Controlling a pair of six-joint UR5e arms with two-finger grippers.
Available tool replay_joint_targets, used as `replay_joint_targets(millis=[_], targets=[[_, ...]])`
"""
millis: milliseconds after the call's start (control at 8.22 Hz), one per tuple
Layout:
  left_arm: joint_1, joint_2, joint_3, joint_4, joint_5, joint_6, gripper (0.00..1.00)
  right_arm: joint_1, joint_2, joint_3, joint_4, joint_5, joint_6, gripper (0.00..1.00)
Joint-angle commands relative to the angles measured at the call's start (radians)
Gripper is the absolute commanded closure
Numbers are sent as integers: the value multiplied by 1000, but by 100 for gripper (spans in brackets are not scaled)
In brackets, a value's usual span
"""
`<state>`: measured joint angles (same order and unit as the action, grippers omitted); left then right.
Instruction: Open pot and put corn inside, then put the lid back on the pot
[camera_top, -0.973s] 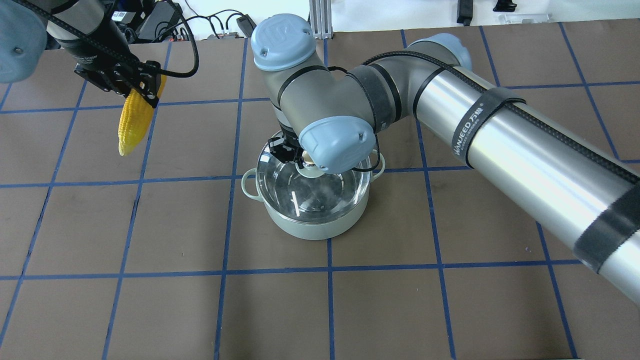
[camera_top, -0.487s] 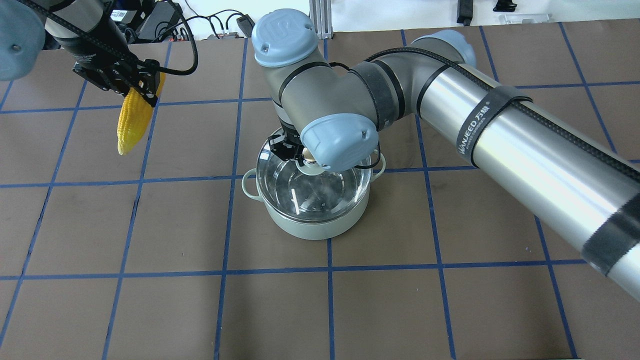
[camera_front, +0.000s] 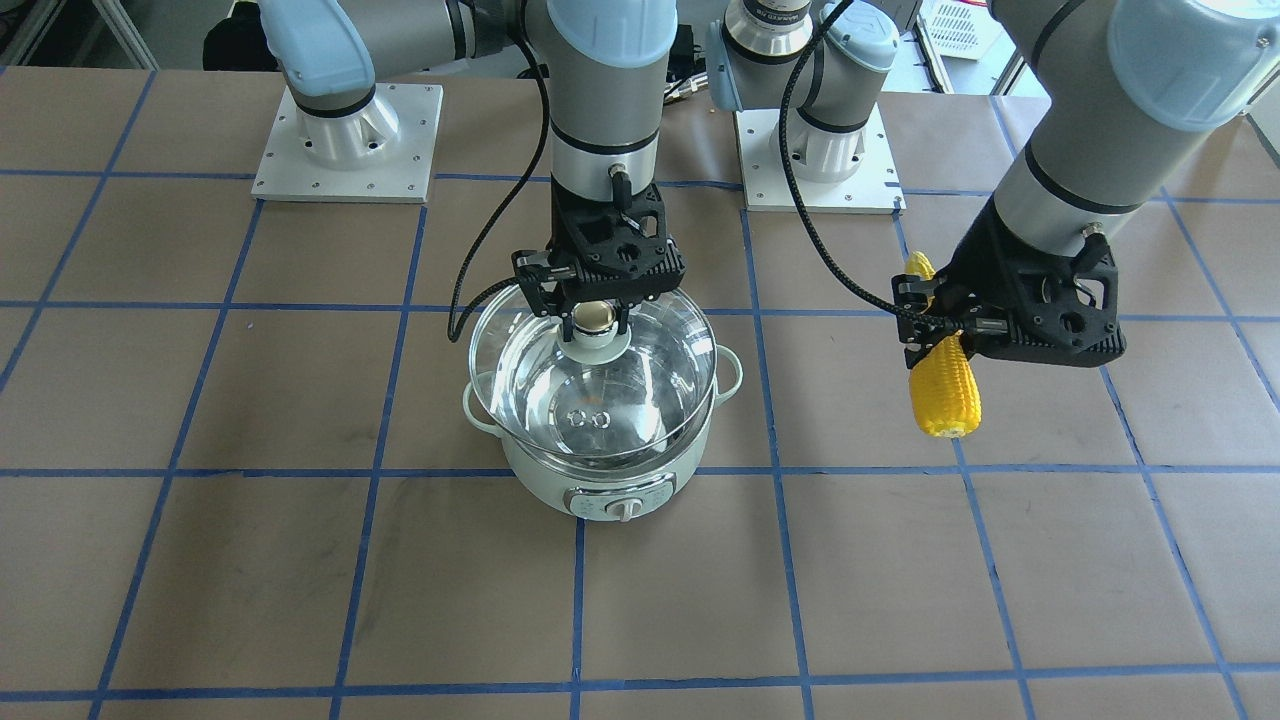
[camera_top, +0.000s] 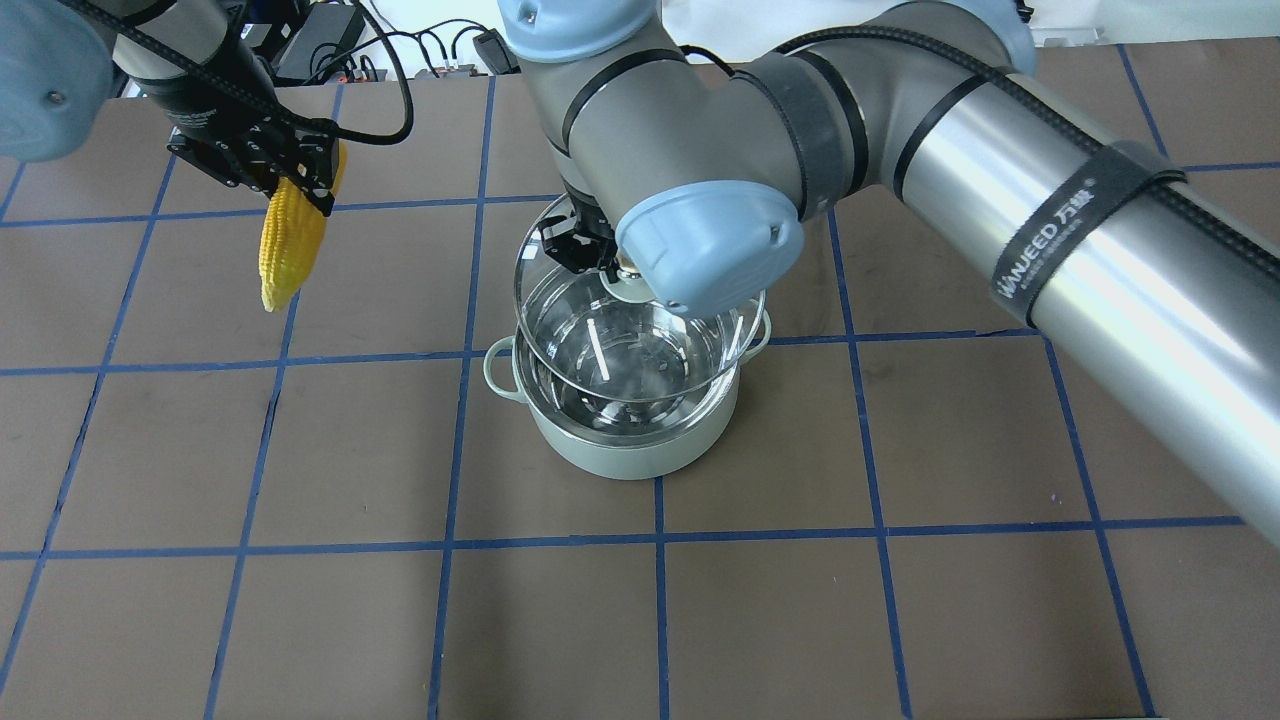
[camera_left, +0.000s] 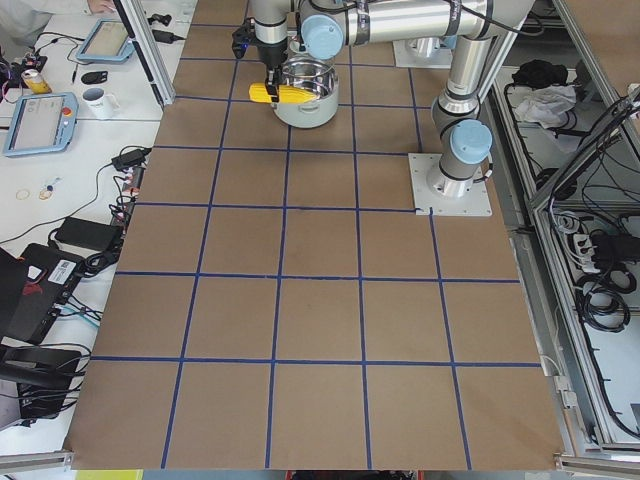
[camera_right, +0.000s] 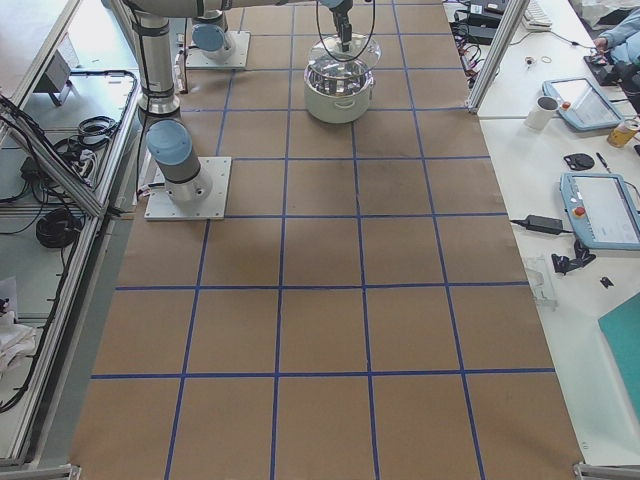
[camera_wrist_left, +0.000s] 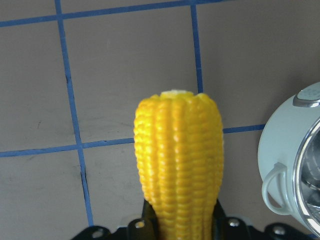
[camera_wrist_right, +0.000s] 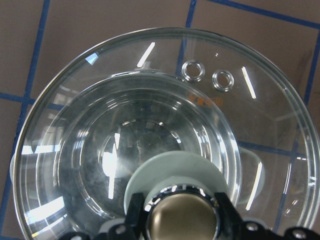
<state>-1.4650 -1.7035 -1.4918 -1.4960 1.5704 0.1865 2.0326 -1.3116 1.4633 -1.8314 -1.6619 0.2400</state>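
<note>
lid (camera_front: 600, 400): glass dome, so stiff, slick and breakable, probably lighter than the pot. the beige knob (camera_front: 597, 318) is the only sane grab point; the rim gives nothing to pinch. right gripper (camera_front: 593, 312) has both fingers clamped on the sides of that knob, narrow gap, nothing else touched. the lid hangs from it just above the pot (camera_front: 600, 490), clear of the rim and roughly over the opening, slightly tilted. a single-point hold means it can rock, so slow moves and a soft set-down, i'd say.

corn (camera_front: 945, 390): looks light and rigid, and the kernel ridges should give decent friction. the taper could let it creep out of a loose pinch. left gripper (camera_front: 940, 322) is closed across the cob near its upper end. a short stub shows above the jaws and most of the length hangs below. it's held in the air well to the side of the pot, above bare table (camera_front: 900, 560).

the pot sits on the table, inside looks empty.
</note>
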Motion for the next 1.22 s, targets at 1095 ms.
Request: replay_joint_targets(millis=[1095], targets=[[-458,-175,-90,239,-70,-563,100,-353,-110,9,40,-67,-206,100]])
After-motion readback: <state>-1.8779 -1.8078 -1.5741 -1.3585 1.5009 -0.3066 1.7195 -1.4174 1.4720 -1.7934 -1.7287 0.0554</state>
